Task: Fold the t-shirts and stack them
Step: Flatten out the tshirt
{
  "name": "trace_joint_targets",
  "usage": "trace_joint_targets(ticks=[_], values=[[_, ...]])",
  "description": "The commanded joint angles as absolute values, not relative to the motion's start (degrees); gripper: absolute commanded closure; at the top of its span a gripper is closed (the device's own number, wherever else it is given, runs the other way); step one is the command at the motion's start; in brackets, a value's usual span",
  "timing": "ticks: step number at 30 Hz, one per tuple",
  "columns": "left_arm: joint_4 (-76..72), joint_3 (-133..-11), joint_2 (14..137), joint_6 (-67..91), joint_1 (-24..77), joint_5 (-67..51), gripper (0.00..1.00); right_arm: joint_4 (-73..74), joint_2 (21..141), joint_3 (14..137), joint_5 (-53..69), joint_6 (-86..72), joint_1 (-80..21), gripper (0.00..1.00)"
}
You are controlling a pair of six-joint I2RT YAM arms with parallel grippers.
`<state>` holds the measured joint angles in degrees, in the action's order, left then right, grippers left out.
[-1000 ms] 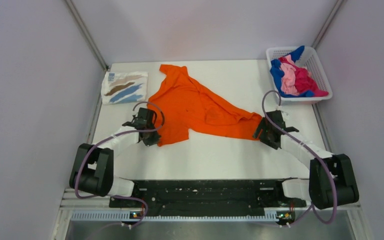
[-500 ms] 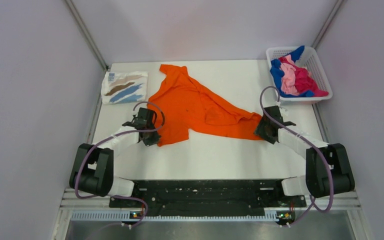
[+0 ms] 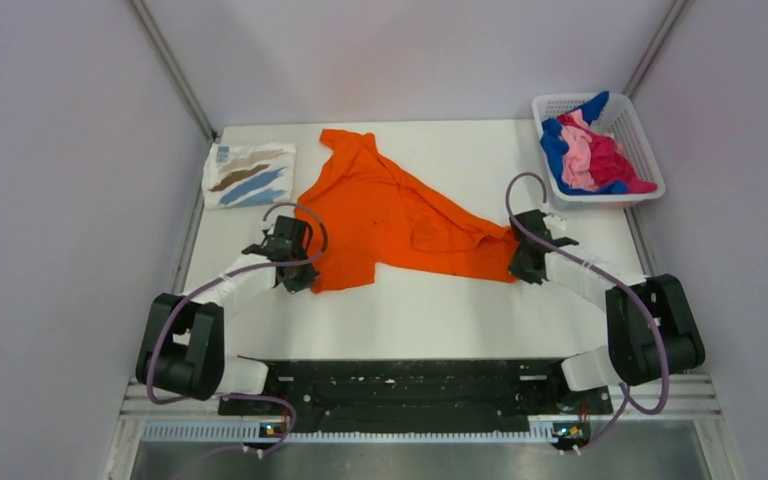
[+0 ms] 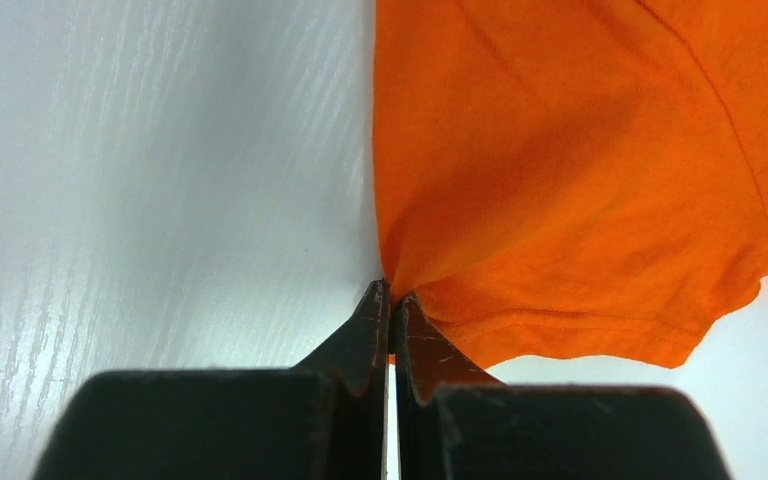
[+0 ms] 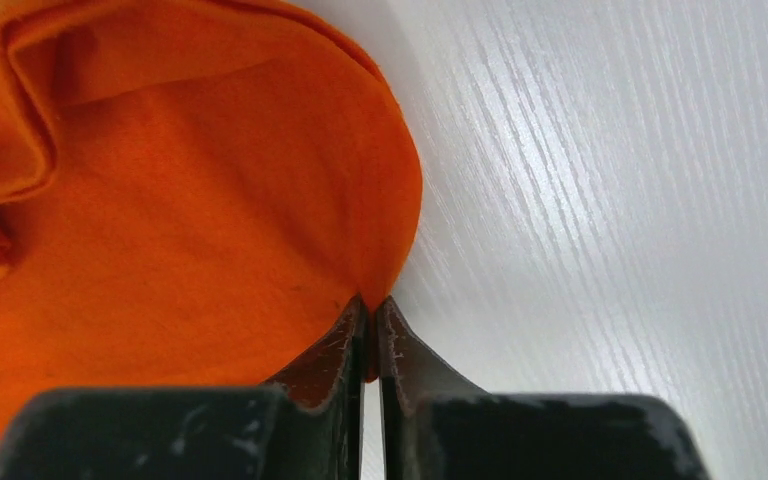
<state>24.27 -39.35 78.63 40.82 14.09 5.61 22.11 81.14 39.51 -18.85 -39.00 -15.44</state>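
Observation:
A bright orange t-shirt [image 3: 390, 215] lies rumpled across the middle of the table. My left gripper [image 3: 303, 270] is shut on its near left edge, the cloth pinched between the fingertips [image 4: 392, 293]. My right gripper [image 3: 516, 262] is shut on the shirt's right end, where an orange fold [image 5: 210, 200] runs into the closed tips [image 5: 370, 303]. A folded white t-shirt with brown and blue streaks [image 3: 249, 174] rests at the back left. Blue, pink and magenta t-shirts [image 3: 588, 152] are heaped in the basket.
The white lattice basket [image 3: 642, 150] stands at the back right corner. Grey walls close in the table on three sides. Bare white tabletop [image 3: 430, 305] stretches between the shirt and the black rail at the near edge.
My right gripper has closed on the shirt's right end. The left gripper has kept its hold and barely moved.

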Motion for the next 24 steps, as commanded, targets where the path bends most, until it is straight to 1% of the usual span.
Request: trace_joint_targets(ticks=[1, 6, 10, 13, 17, 24], values=[[25.97, -39.74, 75.28, 41.43, 14.33, 7.18, 1.0, 23.91, 80.76, 41.06, -20.18, -40.38, -16.47, 1.0], [27.21, -43.52, 65.74, 41.93, 14.41, 6.19, 1.0, 23.6, 73.94, 44.53, -18.73, -38.94, -16.49, 1.0], [26.21, -50.02, 57.54, 41.74, 14.5, 5.47, 1.0, 25.66, 66.42, 49.56, -19.24, -37.46, -16.49, 1.0], [24.7, -55.43, 53.01, 40.93, 14.5, 7.47, 1.0, 27.77, 60.49, 53.86, -20.79, -36.59, -16.5, 1.0], [24.78, -66.2, 49.65, 38.2, 14.5, 10.17, 1.0, 29.45, 53.62, 60.24, -20.76, -34.07, -16.45, 1.0], [23.8, -86.15, 48.38, 29.76, 14.5, 11.76, 1.0, 33.73, 47.09, 75.17, -18.95, -29.65, -16.42, 1.0]])
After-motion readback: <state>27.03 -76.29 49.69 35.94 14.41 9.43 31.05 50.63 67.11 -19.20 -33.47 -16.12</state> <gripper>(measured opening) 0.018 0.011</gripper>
